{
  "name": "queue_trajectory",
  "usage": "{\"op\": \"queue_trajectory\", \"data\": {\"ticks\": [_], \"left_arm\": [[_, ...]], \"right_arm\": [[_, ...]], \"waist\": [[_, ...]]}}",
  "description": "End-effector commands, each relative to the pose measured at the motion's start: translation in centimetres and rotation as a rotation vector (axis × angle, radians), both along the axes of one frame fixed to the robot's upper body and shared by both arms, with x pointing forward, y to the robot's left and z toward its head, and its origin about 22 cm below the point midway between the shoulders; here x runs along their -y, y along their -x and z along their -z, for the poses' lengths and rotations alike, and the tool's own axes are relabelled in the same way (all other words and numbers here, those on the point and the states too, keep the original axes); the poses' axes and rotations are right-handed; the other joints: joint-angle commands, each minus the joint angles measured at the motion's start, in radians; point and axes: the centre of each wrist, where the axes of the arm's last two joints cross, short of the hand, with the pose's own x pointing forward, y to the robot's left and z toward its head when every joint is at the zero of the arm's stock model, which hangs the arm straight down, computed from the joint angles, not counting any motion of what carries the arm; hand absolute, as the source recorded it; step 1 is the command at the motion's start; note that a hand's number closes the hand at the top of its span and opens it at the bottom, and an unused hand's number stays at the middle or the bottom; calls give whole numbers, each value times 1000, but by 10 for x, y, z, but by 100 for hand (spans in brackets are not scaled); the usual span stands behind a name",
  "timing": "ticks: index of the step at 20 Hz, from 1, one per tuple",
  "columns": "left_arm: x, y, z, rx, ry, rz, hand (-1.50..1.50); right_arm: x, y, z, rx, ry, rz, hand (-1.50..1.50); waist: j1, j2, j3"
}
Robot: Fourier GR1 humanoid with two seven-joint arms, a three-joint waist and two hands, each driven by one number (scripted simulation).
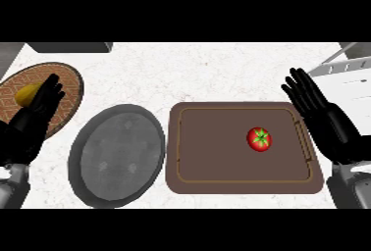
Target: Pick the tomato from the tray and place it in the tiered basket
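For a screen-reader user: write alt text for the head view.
A red tomato lies right of centre on a brown tray on a white counter. The right hand is open at the tray's right edge; the left hand is open over a woven plate holding something yellow. A grey plate sits between them.

Single head view, looking steeply down at white counter [217, 68]. Close range: brown tray [243, 147] fills centre, grey plate [116, 157] at 8 o'clock, woven plate [69, 81] at 10 o'clock. Forearms enter from lower edge.
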Motion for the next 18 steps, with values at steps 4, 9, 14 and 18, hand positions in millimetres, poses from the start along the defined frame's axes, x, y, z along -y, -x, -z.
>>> {"op": "queue_trajectory", "data": {"ticks": [4,9,14,18], "left_arm": [[26,39,71,-160,58,-96,0],[38,49,98,-245,125,-166,0],[60,77,127,-252,127,-137,0],[68,68,137,-246,128,-126,0]], "right_arm": [[48,-13,-42,223,131,280,150],[109,2,-3,-5,24,933,-150],[84,37,12,143,-70,943,-150],[70,60,-18,65,79,813,-150]], "waist": [[13,-12,-4],[-40,-4,-4],[-6,-15,-3],[-5,-14,-4]]}}
